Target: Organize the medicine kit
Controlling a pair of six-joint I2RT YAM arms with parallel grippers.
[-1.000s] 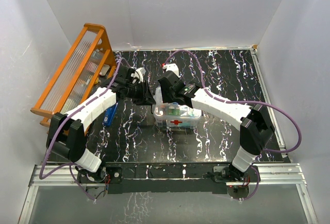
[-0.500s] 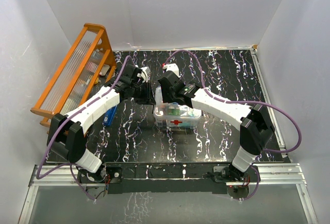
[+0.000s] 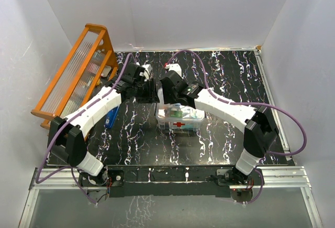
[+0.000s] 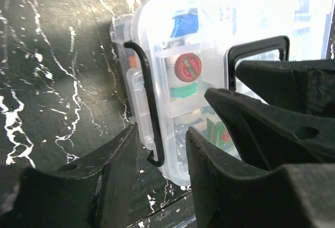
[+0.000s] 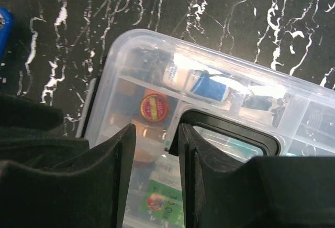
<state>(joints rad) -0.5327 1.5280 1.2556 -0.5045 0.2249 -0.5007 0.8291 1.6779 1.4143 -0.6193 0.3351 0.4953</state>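
Observation:
The medicine kit point(image 3: 181, 118) stands mid-table, a clear box with a red cross point(image 3: 179, 125) on its near side and small packets and jars inside. Its clear lid point(image 5: 157, 60) with a dark handle point(image 5: 225, 128) lies on it. My left gripper point(image 3: 152, 93) is open at the kit's left end. In the left wrist view point(image 4: 162, 154) its jaws straddle the black wire latch point(image 4: 149, 107) and the lid's edge. My right gripper point(image 3: 169, 96) is open just above the lid. In the right wrist view point(image 5: 156, 149) one finger is beside the handle's left corner.
An orange wooden rack point(image 3: 78, 76) leans at the far left edge of the table. A blue object point(image 3: 111, 117) lies on the black marbled table point(image 3: 230, 76) left of the kit. White walls close in on three sides. The two arms nearly meet over the kit.
My left gripper has risen a little at the kit's left end beside the right gripper. The right arm and the kit have hardly moved.

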